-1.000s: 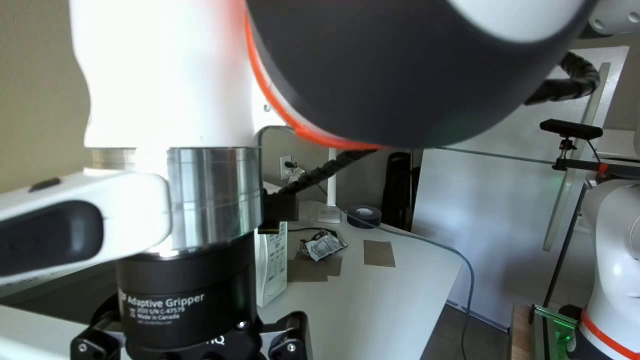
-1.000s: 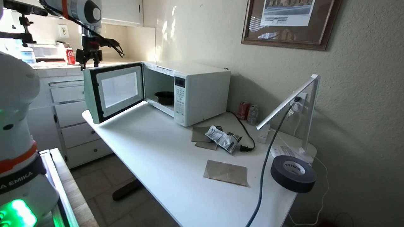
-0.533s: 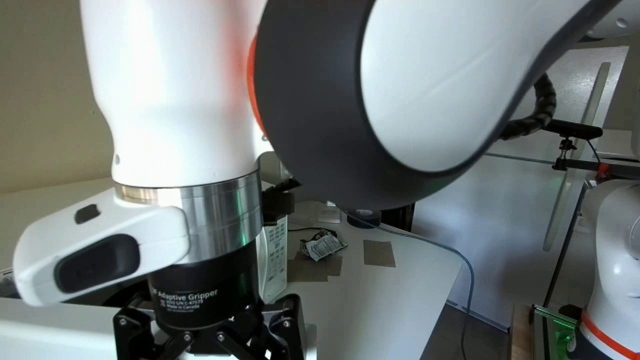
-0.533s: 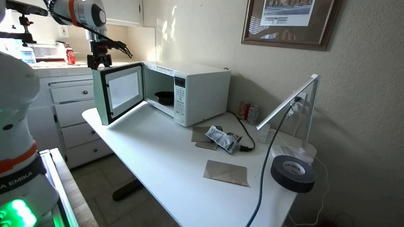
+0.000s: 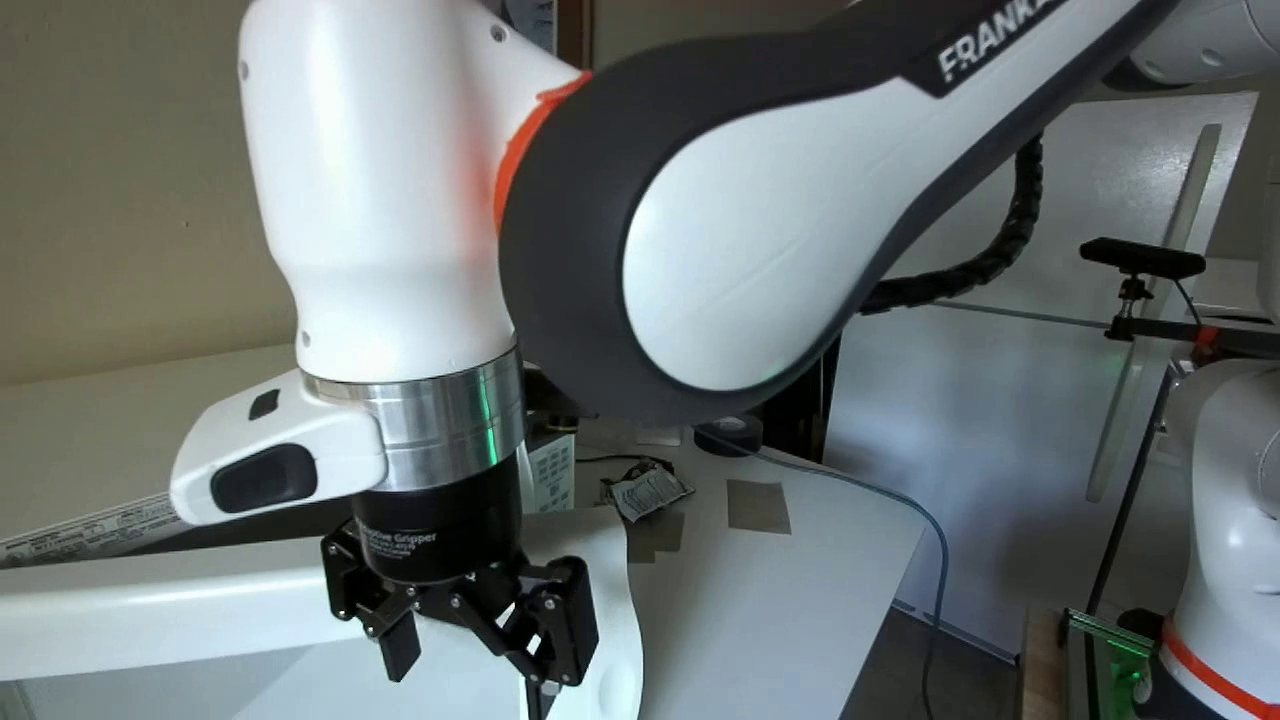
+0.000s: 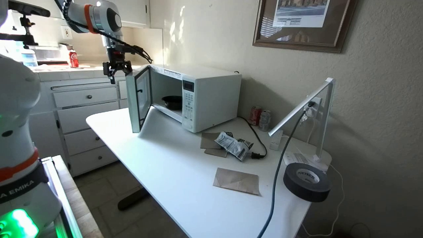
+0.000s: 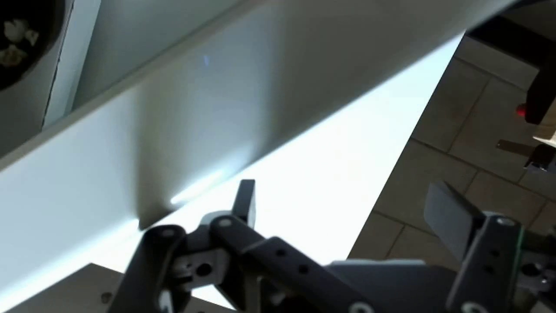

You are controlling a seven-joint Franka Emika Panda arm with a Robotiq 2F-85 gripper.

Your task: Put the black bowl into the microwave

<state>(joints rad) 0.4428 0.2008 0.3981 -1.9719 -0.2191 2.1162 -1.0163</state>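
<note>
In the microwave, the round black bowl holds pale lumps; the jaws stand wide apart, empty.

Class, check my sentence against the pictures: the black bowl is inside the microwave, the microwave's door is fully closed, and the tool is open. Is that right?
Not quite: the door stands open, as seen in an exterior view. The rest holds: the black bowl is inside the microwave, and the tool is open.
</note>
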